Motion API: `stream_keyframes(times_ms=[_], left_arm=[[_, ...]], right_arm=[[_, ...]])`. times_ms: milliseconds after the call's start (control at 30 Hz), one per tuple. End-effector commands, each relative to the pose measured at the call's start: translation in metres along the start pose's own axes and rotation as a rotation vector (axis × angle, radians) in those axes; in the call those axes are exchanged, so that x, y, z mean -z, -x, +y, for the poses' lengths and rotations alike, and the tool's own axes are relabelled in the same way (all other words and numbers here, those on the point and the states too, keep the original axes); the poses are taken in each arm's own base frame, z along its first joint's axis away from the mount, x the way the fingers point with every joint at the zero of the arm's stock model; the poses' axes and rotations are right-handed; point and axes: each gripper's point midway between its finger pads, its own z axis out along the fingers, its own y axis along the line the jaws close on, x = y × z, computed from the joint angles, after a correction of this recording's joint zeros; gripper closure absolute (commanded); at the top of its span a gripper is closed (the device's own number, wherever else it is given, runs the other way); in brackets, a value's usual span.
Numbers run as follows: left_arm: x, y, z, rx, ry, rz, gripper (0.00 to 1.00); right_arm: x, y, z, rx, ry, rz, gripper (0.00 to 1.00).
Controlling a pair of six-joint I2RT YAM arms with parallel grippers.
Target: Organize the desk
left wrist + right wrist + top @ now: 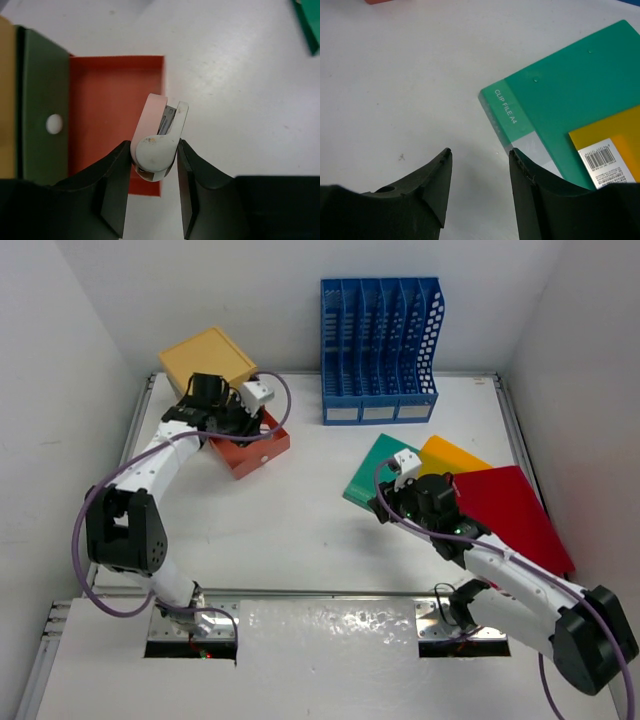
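The desk point(300, 530) is a white tabletop with metal rails. My left gripper point(240, 428) point(155, 150) is shut on a small white stapler point(159, 142), holding it above the right edge of an open orange drawer point(255, 452) point(110, 100). My right gripper point(385, 506) point(480, 152) hangs open and empty low over bare desk. Its right finger is right beside the near corner of a green clip file point(372, 475) point(570, 90).
A yellow file point(450, 455) point(620, 130) and a red file point(510, 510) overlap the green one at the right. The yellow drawer box point(205, 358) stands back left, its green drawer front point(42, 100) shut. A blue file rack point(380, 350) stands against the back wall.
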Motion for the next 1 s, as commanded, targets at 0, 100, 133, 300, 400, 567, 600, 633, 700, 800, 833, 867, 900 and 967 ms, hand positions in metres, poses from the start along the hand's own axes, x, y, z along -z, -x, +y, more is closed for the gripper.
stream_keyframes(times_ms=[0, 100, 133, 300, 400, 567, 600, 633, 700, 800, 833, 867, 900, 967], left_arm=[[0.003, 0.032, 0.049, 0.072, 0.212, -0.082, 1.00], [-0.014, 0.015, 0.057, 0.088, 0.218, -0.021, 1.00], [-0.023, 0.005, 0.060, 0.098, 0.225, 0.004, 1.00], [-0.043, -0.014, 0.089, 0.109, 0.341, 0.051, 1.00], [-0.055, -0.021, 0.094, 0.114, 0.337, 0.067, 1.00], [-0.065, -0.036, 0.086, 0.117, 0.303, 0.090, 0.80], [-0.064, -0.036, 0.086, 0.117, 0.311, 0.089, 0.70], [-0.060, -0.034, 0.088, 0.113, 0.323, 0.086, 0.60], [-0.052, -0.027, 0.089, 0.107, 0.343, 0.070, 0.43], [-0.040, -0.011, 0.088, 0.097, 0.343, 0.035, 0.10], [-0.036, -0.004, 0.087, 0.096, 0.335, 0.027, 0.08], [-0.032, 0.002, 0.087, 0.092, 0.335, 0.016, 0.08], [-0.026, 0.009, 0.087, 0.090, 0.337, 0.000, 0.08], [-0.020, 0.016, 0.085, 0.101, 0.334, -0.020, 0.08]], right_arm=[[0.004, 0.005, -0.008, -0.021, -0.053, -0.026, 0.52], [0.006, 0.005, -0.008, -0.020, -0.052, -0.031, 0.52], [0.007, 0.005, -0.007, -0.016, -0.050, -0.036, 0.52], [0.010, 0.007, -0.007, -0.014, -0.045, -0.056, 0.52], [0.009, 0.006, -0.001, -0.014, -0.014, -0.052, 0.52], [0.009, 0.002, 0.000, -0.017, -0.010, -0.039, 0.51], [0.009, 0.001, 0.000, -0.017, -0.008, -0.039, 0.51], [0.009, 0.001, 0.000, -0.018, -0.008, -0.040, 0.51], [0.010, 0.002, 0.001, -0.019, -0.003, -0.044, 0.51], [0.010, 0.005, 0.004, -0.017, 0.016, -0.048, 0.51], [0.010, 0.005, 0.005, -0.015, 0.021, -0.048, 0.51], [0.010, 0.005, 0.005, -0.014, 0.023, -0.049, 0.51], [0.010, 0.004, 0.006, -0.016, 0.028, -0.047, 0.51], [0.010, 0.002, 0.007, -0.020, 0.030, -0.045, 0.51]])
